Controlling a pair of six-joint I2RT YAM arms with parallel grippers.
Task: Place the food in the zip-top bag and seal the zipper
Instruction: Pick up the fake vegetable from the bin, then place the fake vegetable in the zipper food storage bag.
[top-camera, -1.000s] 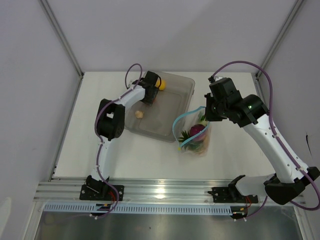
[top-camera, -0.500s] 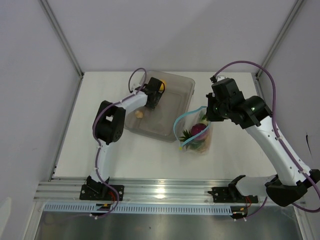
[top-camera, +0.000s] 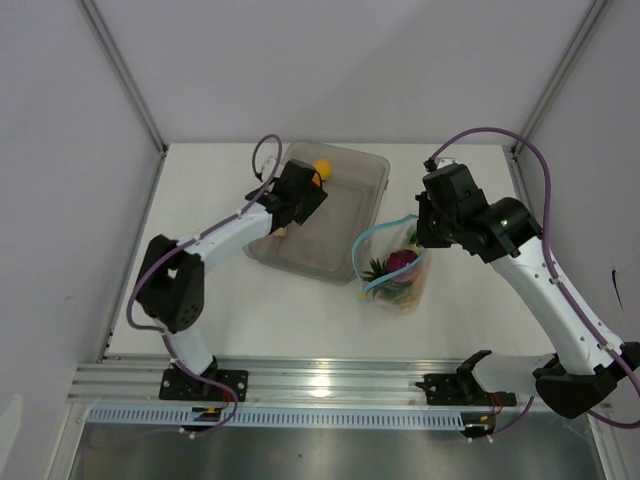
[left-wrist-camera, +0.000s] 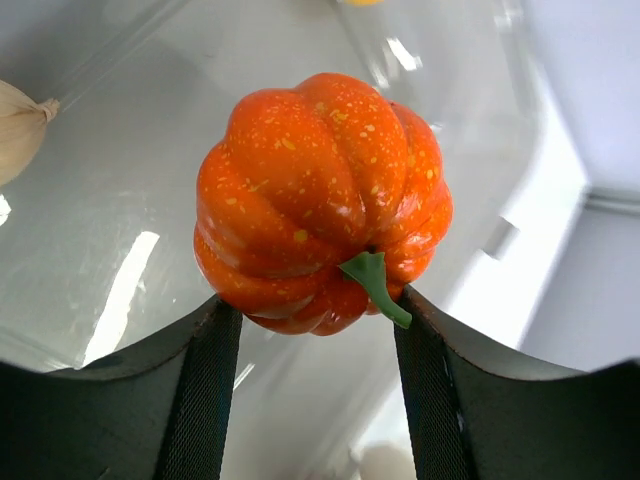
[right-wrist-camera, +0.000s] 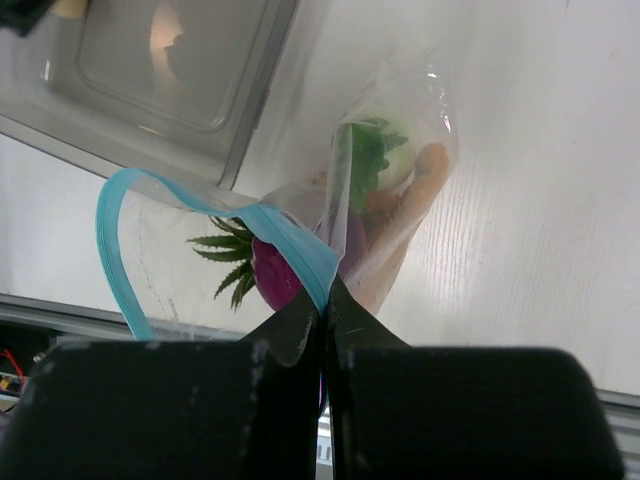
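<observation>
An orange pumpkin (left-wrist-camera: 320, 200) with a green stem sits between the fingertips of my left gripper (left-wrist-camera: 315, 330), which is shut on it above the clear grey tray (top-camera: 350, 200). A yellow lemon (top-camera: 322, 168) lies at the tray's far side. A beige bit (left-wrist-camera: 18, 130) lies on the tray floor. My right gripper (right-wrist-camera: 325, 300) is shut on the light blue zipper (right-wrist-camera: 290, 245) and holds the zip-top bag (top-camera: 400, 270) open and upright to the right of the tray. Inside the bag show a purple onion (right-wrist-camera: 275, 275), a green sprig (right-wrist-camera: 225, 255) and orange bits (right-wrist-camera: 425, 175).
The tray's near right corner (right-wrist-camera: 250, 150) lies close to the bag's mouth. White tabletop (top-camera: 300, 310) spreads in front of the tray and the bag. A metal rail (top-camera: 330, 380) with both arm bases runs along the near edge. Grey walls close in the sides.
My left arm has swung its elbow out to the left, and its gripper has risen near the tray's far edge. The right gripper and bag have shifted slightly right.
</observation>
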